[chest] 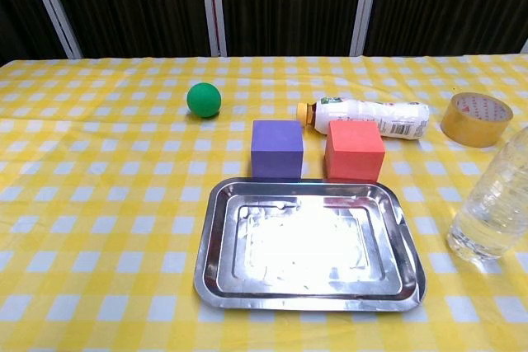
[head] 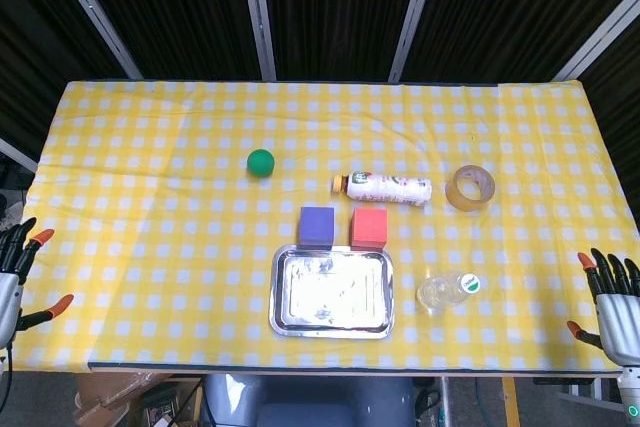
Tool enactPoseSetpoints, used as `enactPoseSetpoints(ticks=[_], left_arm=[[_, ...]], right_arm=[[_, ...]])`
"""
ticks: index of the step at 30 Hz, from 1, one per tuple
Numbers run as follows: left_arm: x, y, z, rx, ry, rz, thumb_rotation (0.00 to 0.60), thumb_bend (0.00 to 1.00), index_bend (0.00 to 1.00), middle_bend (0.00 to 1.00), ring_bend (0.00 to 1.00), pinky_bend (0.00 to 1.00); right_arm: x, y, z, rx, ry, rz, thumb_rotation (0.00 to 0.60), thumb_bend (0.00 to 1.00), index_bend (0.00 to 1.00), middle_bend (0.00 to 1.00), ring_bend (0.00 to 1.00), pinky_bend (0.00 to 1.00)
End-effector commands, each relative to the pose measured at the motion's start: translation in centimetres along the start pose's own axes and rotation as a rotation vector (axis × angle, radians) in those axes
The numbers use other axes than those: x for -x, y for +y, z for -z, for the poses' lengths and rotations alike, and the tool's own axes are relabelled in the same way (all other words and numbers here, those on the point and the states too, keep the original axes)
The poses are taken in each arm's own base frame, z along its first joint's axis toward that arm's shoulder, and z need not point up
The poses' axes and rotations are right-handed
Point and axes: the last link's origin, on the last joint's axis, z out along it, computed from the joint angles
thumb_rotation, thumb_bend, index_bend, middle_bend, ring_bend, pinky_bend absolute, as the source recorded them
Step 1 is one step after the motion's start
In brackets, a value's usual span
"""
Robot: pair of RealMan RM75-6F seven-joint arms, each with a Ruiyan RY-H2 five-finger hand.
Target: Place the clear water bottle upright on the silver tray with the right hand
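The clear water bottle (head: 446, 291) with a green and white cap stands upright on the yellow checked cloth, just right of the silver tray (head: 331, 292). In the chest view the bottle (chest: 493, 205) rises at the right edge and the tray (chest: 307, 244) lies with nothing in it at the centre front. My right hand (head: 612, 299) hangs open off the table's right front corner, well clear of the bottle. At the left edge my left hand (head: 20, 277) is open too, holding nothing. Neither hand shows in the chest view.
Behind the tray stand a purple cube (head: 316, 226) and a red cube (head: 370, 228). A white drink bottle (head: 388, 188) lies on its side beyond them. A green ball (head: 260, 162) sits further left, a tape roll (head: 470, 188) to the right.
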Motion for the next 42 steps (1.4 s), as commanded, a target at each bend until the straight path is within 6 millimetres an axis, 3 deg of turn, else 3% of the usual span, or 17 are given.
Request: enactPoseSetpoints(ticks=[1,14,23,33,37,42], left_arm=[[0.0,0.0,0.0,-0.001,0.0,0.0,0.6,0.16,0.13,0.0,0.0,0.0],[-0.1,0.5,0.2,0.014,0.007,-0.01,0.6,0.16,0.13,0.0,0.0,0.0],[-0.2,0.6,0.5,0.009,0.006,-0.007,0.6,0.16,0.13,0.0,0.0,0.0],[0.4,0.5,0.0,0.003,-0.021,-0.008,0.6,0.16,0.13,0.0,0.0,0.0],[0.7,0.3,-0.2,-0.007,-0.03,-0.024,0.6,0.16,0.13,0.0,0.0,0.0],[0.6,0.3,-0.2,-0.019,-0.01,-0.044,0.6,0.16,0.13,0.0,0.0,0.0]], right_arm=[[-0.2,0.0,0.1,0.003,0.0,-0.008,0.6,0.17,0.09,0.06,0.0,0.0],[-1.0,-0.1,0.5,0.005,0.013,-0.04,0.6,0.17,0.09,0.06,0.0,0.0],[-0.1,-1.5,0.7,-0.042,-0.069,-0.145,0.6,0.17,0.09,0.06,0.0,0.0],[2.0,-7.2,-1.6,-0.169,-0.257,-0.586,0.6,0.17,0.09,0.06,0.0,0.0],[2.3,-9.1,-2.9,-0.189,-0.333,-0.653,0.6,0.17,0.09,0.06,0.0,0.0],[3.0,-10.5,-4.2,-0.195,-0.37,-0.609,0.6,0.17,0.09,0.06,0.0,0.0]])
